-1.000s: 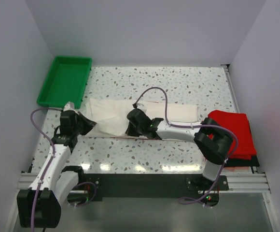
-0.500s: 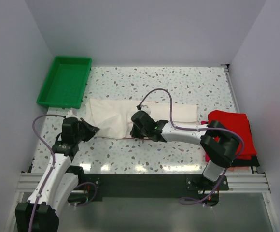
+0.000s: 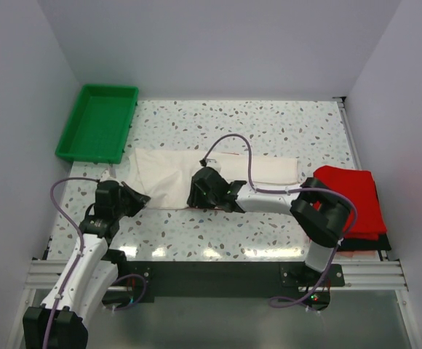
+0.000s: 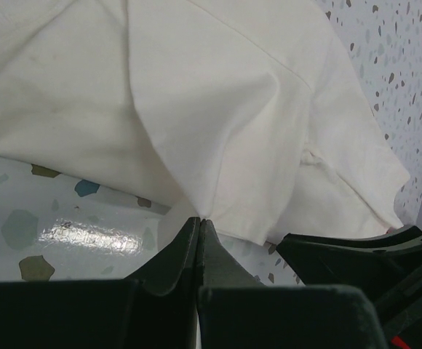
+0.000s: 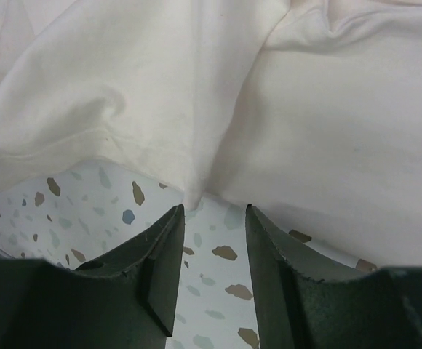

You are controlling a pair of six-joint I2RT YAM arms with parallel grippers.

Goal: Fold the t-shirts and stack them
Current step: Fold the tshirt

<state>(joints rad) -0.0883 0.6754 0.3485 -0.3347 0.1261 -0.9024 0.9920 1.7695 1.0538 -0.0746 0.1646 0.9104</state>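
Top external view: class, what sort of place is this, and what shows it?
Probably a robot lab test cell, not a home: plain white walls box in a speckled table, and the left arm and right arm are bolted to a metal frame at its edge.

Speckled white terrazzo-pattern tabletop point(image 3: 269, 123), boxed in
Plain pale lilac walls point(image 3: 218, 43) rise left, far and right; glare near.

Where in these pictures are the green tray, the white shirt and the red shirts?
green tray point(image 3: 87, 156): overhead view, near wall.
off-white t-shirt point(image 3: 164, 174): overhead view, middle.
red t-shirts point(image 3: 360, 195): overhead view, top of pile.
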